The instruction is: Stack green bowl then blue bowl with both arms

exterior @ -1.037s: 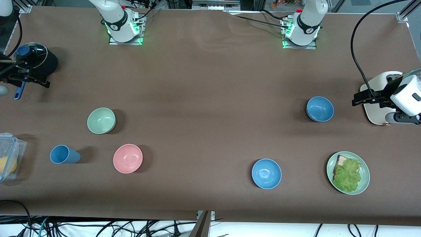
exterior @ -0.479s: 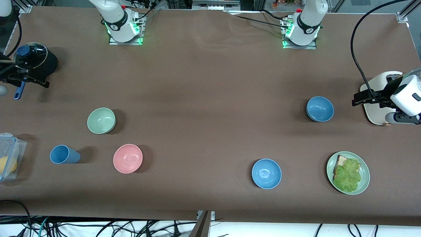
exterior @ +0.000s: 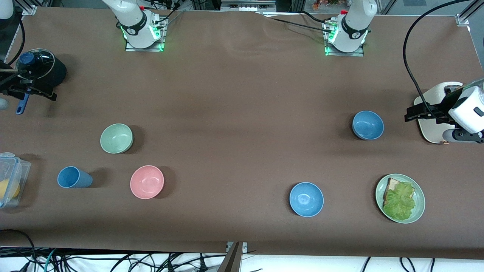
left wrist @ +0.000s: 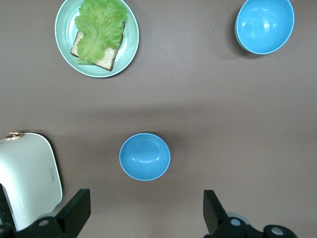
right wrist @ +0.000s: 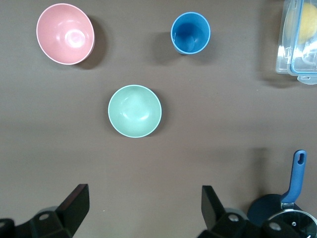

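1. Broadly, the brown table [exterior: 242, 94] carries everything, with both arm bases standing along its edge farthest from the front camera.
2. Next, the left gripper [left wrist: 143, 218] hangs high over the left arm's end of the table, above the white toaster [exterior: 435, 113]; its fingers [left wrist: 74, 213] are spread wide and hold nothing.
3. Similarly, the right gripper [right wrist: 143, 215] hangs over the right arm's end, above a black pot [exterior: 39, 71] with a glass lid and blue handle; its fingers [right wrist: 74, 206] are also spread and empty.
4. A green plate [exterior: 400, 198] with bread and lettuce sits near the front camera at the left arm's end.
5. A clear container [exterior: 11, 177] lies at the table edge at the right arm's end.
6. The green bowl [exterior: 116, 138] rests upright on the table, farther from the front camera than the pink bowl [exterior: 147, 181] and the blue cup [exterior: 72, 177].
7. The blue bowl [exterior: 368, 125] rests upright near the toaster, well apart from the green bowl; the brighter blue bowl [exterior: 306, 199] sits nearer the front camera.
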